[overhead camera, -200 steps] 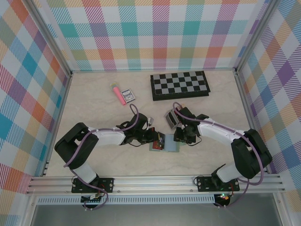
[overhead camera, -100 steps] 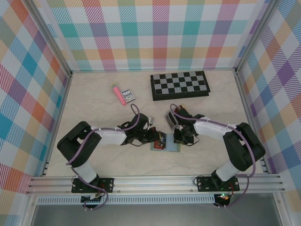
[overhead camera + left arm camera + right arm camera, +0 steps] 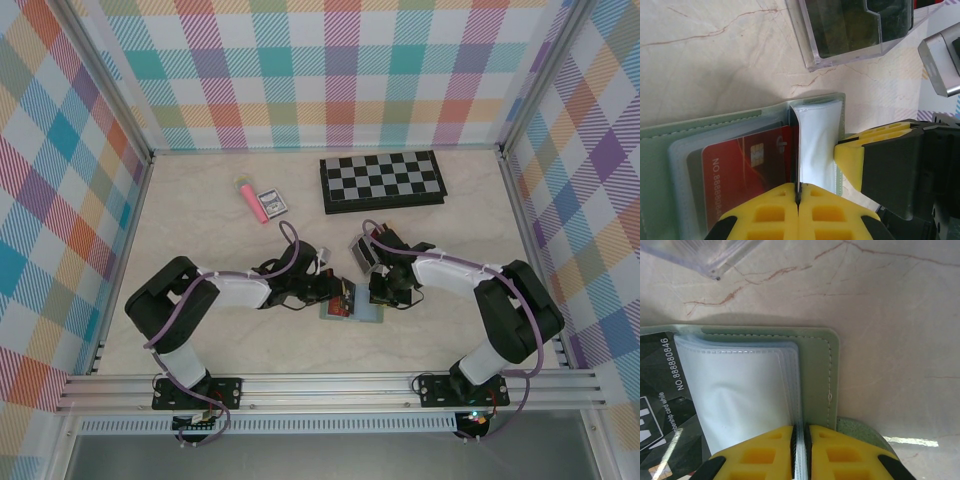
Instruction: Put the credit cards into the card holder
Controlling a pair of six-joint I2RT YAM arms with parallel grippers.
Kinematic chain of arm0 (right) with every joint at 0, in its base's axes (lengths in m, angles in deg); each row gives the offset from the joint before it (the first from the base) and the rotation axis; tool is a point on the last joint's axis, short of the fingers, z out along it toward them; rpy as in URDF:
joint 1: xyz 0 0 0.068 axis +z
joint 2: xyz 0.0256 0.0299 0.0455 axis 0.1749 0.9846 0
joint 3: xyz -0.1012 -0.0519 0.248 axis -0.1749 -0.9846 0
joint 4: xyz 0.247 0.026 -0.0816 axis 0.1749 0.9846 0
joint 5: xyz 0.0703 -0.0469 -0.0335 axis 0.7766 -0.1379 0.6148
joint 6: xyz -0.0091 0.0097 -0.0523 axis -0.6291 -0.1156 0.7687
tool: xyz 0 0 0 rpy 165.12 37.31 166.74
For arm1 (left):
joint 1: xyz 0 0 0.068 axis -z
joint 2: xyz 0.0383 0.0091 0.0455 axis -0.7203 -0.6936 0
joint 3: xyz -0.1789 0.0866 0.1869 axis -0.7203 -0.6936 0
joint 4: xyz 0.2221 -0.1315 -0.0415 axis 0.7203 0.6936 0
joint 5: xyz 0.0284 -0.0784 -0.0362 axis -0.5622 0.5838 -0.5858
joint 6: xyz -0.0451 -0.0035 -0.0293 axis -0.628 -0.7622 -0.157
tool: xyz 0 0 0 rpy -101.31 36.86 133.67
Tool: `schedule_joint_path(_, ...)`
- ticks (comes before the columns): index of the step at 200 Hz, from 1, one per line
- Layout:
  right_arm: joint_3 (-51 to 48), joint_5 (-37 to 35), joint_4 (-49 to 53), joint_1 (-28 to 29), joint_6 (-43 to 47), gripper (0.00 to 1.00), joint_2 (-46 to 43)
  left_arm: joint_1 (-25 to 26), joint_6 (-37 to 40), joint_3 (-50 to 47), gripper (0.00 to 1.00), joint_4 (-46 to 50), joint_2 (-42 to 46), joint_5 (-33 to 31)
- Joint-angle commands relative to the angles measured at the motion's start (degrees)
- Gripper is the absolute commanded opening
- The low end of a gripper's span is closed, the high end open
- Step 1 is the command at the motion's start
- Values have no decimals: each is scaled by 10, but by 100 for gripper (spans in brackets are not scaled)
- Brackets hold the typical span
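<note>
Light was bright, even, from above. Soft shadow fell along card holder (image 3: 816, 365) edge on worktop (image 3: 890, 300). Yellow fingertips (image 3: 765, 212) were blurred, too near lens. Top view sharp.

Not much moved tbh. The right arm (image 3: 512, 296) shifted its elbow slightly inward, still near the right edge of the frame, and the left hand (image 3: 338, 296) crept slightly rightward, further over the card holder (image 3: 366, 314).
</note>
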Motion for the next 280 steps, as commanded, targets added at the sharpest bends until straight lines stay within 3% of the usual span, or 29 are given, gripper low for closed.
schedule_joint_path(1,-22,-8,-17,2,-10,16,30,20,-14,-17,0,-37,-10,16)
schedule_joint_path(109,-22,-31,-1,1,-15,16,8,20,-25,-43,0,-50,41,-19)
schedule_joint_path(280,-21,-35,11,2,-16,18,6,35,-22,-16,0,-54,-40,-4)
